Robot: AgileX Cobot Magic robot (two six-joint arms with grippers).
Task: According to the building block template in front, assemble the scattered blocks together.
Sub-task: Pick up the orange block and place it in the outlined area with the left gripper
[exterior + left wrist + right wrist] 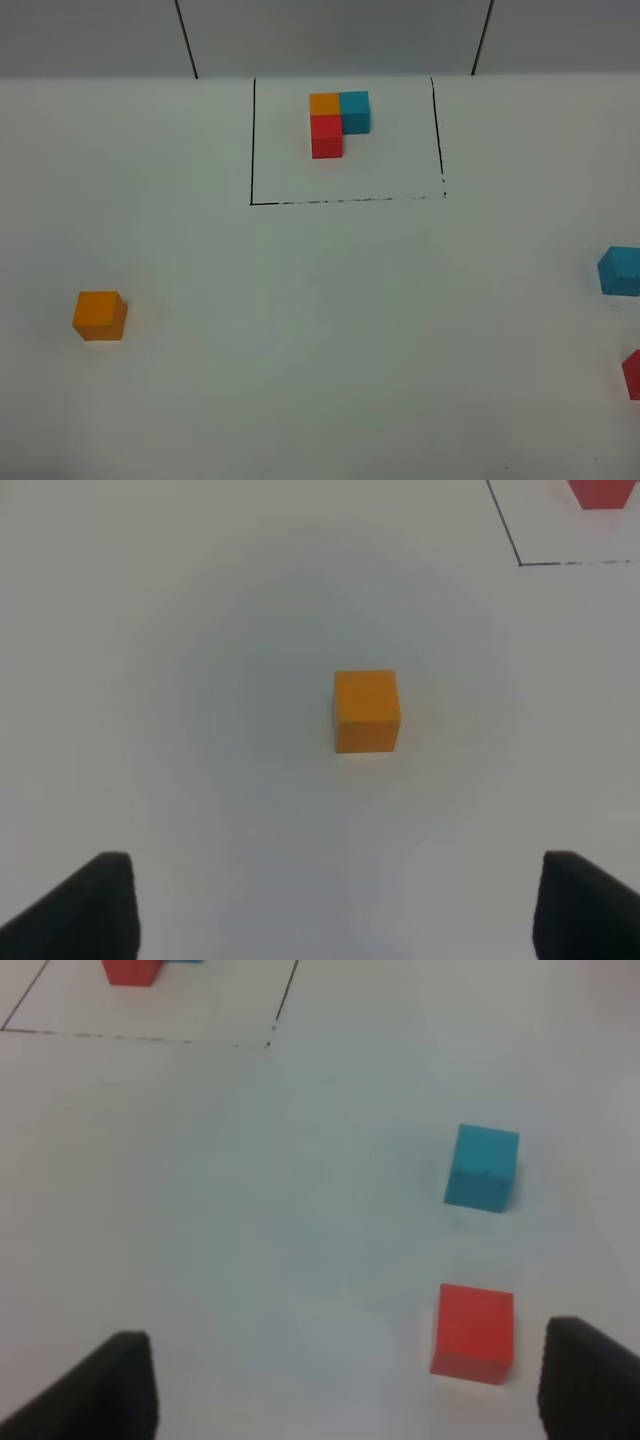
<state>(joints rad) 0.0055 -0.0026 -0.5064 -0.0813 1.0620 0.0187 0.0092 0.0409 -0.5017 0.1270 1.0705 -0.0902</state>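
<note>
The template [335, 122], an L of joined orange, cyan-blue and red cubes, stands at the back inside a thin black outline [346, 201]. A loose orange cube [99, 315] sits at the left and shows in the left wrist view [366, 710], well ahead of my open, empty left gripper [330, 920]. A loose cyan-blue cube [620, 270] and a loose red cube [632, 374] sit at the right edge. In the right wrist view the cyan-blue cube [482, 1167] is farther off, and the red cube [473, 1332] lies close beside one finger [595, 1380] of my open right gripper [340, 1390].
The white table [330, 330] fills the view, with a grey wall behind it. The template's red cube [603, 492] and an outline corner [520, 562] show in the left wrist view. The right wrist view shows the red cube [130, 970] and the outline [140, 1037]. Neither arm shows in the high view.
</note>
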